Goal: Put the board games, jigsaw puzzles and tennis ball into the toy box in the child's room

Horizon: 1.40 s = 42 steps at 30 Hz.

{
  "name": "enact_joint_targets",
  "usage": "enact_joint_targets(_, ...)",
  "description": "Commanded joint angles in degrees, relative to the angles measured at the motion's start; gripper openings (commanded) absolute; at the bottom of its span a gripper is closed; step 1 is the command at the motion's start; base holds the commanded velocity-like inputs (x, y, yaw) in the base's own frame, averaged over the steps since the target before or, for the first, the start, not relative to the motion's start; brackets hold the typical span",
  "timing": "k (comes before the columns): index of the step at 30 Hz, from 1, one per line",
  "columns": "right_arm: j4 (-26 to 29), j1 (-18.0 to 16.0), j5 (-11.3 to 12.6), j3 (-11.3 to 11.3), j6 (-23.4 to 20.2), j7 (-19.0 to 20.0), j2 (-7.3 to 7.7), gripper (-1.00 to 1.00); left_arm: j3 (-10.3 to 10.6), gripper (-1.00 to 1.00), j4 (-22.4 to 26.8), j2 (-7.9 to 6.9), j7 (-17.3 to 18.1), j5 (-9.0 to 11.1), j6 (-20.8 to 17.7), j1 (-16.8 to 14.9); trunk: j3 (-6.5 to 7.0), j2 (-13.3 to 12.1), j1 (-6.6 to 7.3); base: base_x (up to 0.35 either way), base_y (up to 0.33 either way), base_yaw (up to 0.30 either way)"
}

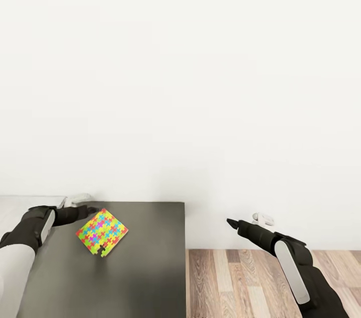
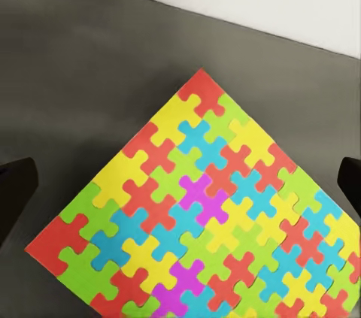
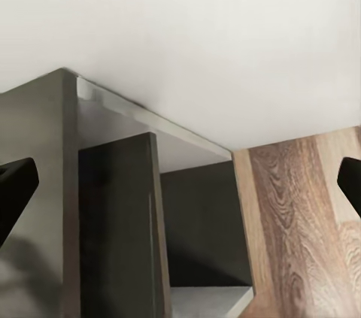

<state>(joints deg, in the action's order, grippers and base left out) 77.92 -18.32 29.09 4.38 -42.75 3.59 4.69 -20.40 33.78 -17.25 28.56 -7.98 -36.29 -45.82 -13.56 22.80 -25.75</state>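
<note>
One jigsaw puzzle (image 1: 102, 233), a thin square of yellow, red, green and blue pieces, lies corner-on on the dark table top (image 1: 145, 268). My left gripper (image 1: 92, 211) hovers at the puzzle's far left corner. In the left wrist view the puzzle (image 2: 203, 205) spreads between the two dark fingertips (image 2: 15, 198), which stand wide apart at the picture's edges, so the gripper is open and holds nothing. My right gripper (image 1: 239, 223) hangs past the table's right edge, above the floor, open and empty (image 3: 180, 183).
A white wall (image 1: 180, 82) rises straight behind the table. Wood-plank floor (image 1: 230, 283) lies to the right of the table's edge. A paler grey surface (image 1: 25, 203) adjoins the table at the far left. The right wrist view looks at the table's dark frame (image 3: 113, 205).
</note>
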Motion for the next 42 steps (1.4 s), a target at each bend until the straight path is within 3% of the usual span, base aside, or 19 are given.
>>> enact_joint_targets(1,0.0,0.0,-0.3,0.2,-0.3,0.4,0.05,1.00,-0.3,1.00,0.0,-0.72,0.7,-0.5,-0.3,-0.1,-0.21,0.1,-0.03,0.000,0.000,0.000)
enact_joint_targets(6,0.0,0.0,-0.3,0.3,-0.3,0.4,0.05,1.00,-0.4,1.00,0.0,-2.27,1.1,-0.4,-0.3,-0.1,-0.67,0.1,-0.03,0.000,0.000,0.000)
enact_joint_targets(31,-0.2,0.0,-0.3,0.2,-0.3,0.4,-0.03,1.00,-0.5,1.00,0.0,-3.05,3.3,-0.3,-0.3,-0.1,-2.99,0.1,-0.03,0.000,0.000,0.000)
enact_joint_targets(39,-0.3,0.0,-0.3,0.2,-0.3,0.4,-0.02,1.00,-0.5,1.00,0.0,-4.32,12.2,-0.4,-0.3,-0.1,-3.74,0.1,-0.03,0.000,0.000,0.000)
enact_joint_targets(42,-0.3,0.0,-0.3,0.2,-0.3,0.4,-0.02,1.00,-0.5,1.00,0.0,-4.53,13.7,-0.4,-0.2,-0.1,-4.02,0.1,-0.03,0.000,0.000,0.000)
